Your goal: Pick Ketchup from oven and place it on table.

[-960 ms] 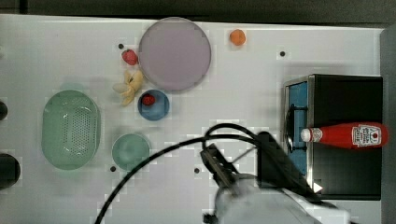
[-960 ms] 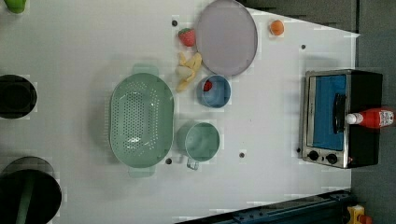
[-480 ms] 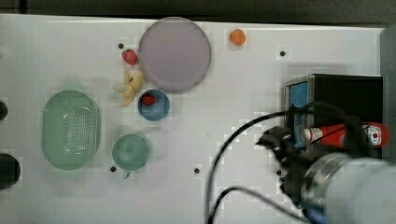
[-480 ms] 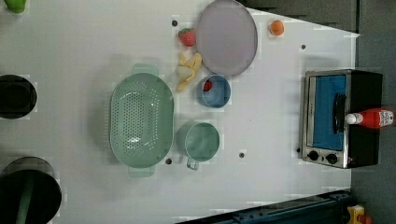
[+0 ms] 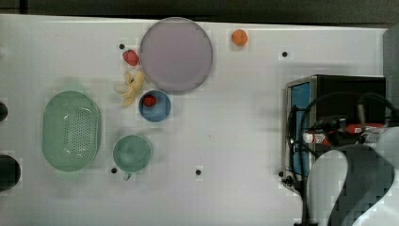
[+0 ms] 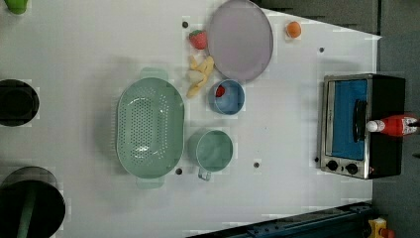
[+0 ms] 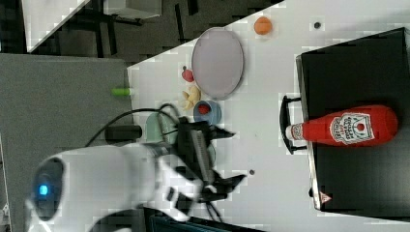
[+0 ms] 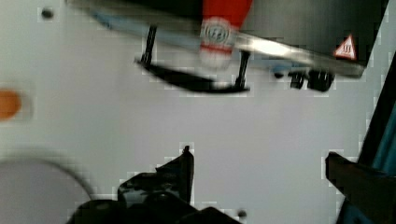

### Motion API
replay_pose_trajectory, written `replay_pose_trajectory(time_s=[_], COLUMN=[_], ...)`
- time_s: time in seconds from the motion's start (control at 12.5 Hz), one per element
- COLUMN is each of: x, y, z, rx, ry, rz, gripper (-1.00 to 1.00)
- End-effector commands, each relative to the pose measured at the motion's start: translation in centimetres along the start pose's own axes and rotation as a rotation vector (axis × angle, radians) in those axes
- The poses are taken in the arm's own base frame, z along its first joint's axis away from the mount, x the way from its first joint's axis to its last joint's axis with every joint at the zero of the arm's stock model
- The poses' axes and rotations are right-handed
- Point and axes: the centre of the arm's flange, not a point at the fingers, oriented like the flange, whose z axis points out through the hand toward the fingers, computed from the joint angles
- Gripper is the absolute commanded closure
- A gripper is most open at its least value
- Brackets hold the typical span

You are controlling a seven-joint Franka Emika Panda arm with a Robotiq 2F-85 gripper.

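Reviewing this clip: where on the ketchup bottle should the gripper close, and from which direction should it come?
Probably the red body just behind the label, from straight above. The ketchup lies on its side on the oven top, cap overhanging the front by the handle, so its long sides are free. The open gripper should straddle the width, not the tapering neck.

The table point(image 5: 235, 117) was viewed from directly overhead in the top view and at a slant in the left view, both including the oven point(image 6: 361, 124). In the right view the oven point(image 7: 358, 125) was imaged obliquely. The wrist view was taken close above the table point(image 8: 140, 121).
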Motion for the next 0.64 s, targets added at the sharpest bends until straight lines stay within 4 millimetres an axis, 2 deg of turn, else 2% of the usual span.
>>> replay_pose_trajectory(time_s=[0.08, 0.4, 0.64], x=[4.0, 10.3, 12.5], y=[0.8, 1.5, 1.6], z=[-0.6, 3.6, 6.9], rx=[0.077, 0.062, 0.063], ry=[0.105, 0.202, 0.181], rz=[0.037, 0.139, 0.211], gripper=[-1.0, -1.0, -1.0])
